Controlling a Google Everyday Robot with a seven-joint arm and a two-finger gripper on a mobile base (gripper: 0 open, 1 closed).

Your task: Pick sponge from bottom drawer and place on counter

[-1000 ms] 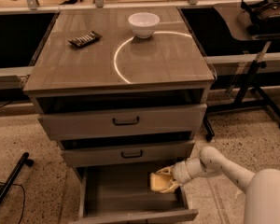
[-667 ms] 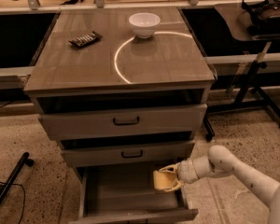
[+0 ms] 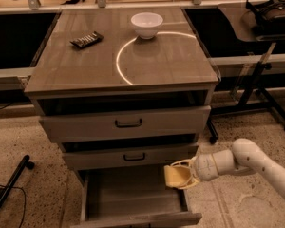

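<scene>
Camera view: hand (image 3: 182, 175) grasps soft pale-yellow sponge (image 3: 172, 176) over flat-floored wooden bottom drawer (image 3: 130, 197).

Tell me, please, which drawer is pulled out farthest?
The bottom drawer, floor exposed; the top drawer and middle drawer barely protrude. The gripper holds the sponge at its right edge.

The counter (image 3: 85, 65) has a glossy wood-grain finish that mirrors a bright arc of light. The bottom drawer (image 3: 128, 196) shows the same grey-brown wood, duller on its floor. The sponge (image 3: 173, 176) looks soft and matt, clasped by the gripper (image 3: 184, 174) over the drawer's right edge. The arm (image 3: 249, 158) is smooth off-white plastic. The white bowl (image 3: 147, 24) looks glazed, and the floor (image 3: 33, 141) is speckled.
</scene>
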